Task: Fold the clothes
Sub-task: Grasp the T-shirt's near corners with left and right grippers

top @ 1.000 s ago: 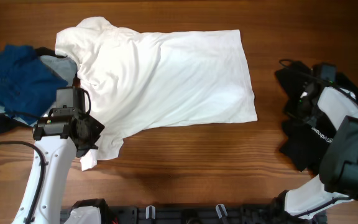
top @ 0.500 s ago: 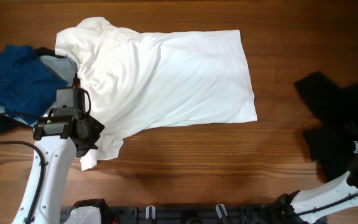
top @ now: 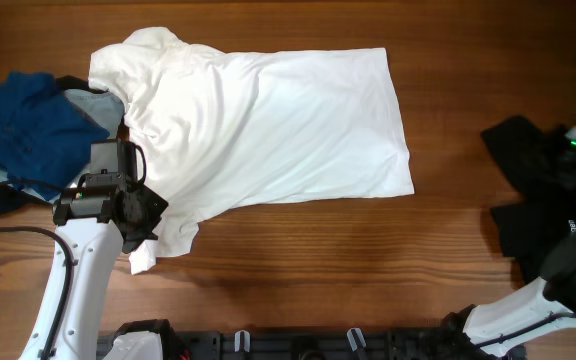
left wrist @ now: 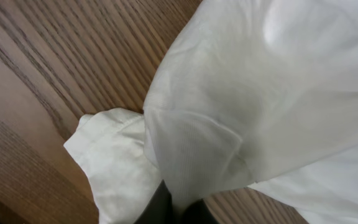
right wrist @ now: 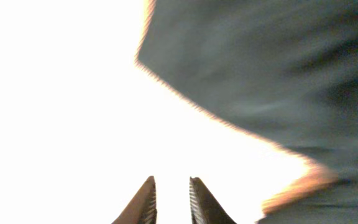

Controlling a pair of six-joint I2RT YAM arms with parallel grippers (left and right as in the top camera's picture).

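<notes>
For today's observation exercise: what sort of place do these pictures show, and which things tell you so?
Probably a robot test bench for laundry folding: a wooden table, a white T-shirt spread flat, a heap of blue clothes waiting, and the left gripper pinching a sleeve.

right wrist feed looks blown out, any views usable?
Right wrist: mostly overexposed white, a dark garment smeared by blur, only the right gripper tips readable. Overhead: sharp, evenly lit white T-shirt. Left wrist: clear on the shirt fabric and wood grain.
</notes>
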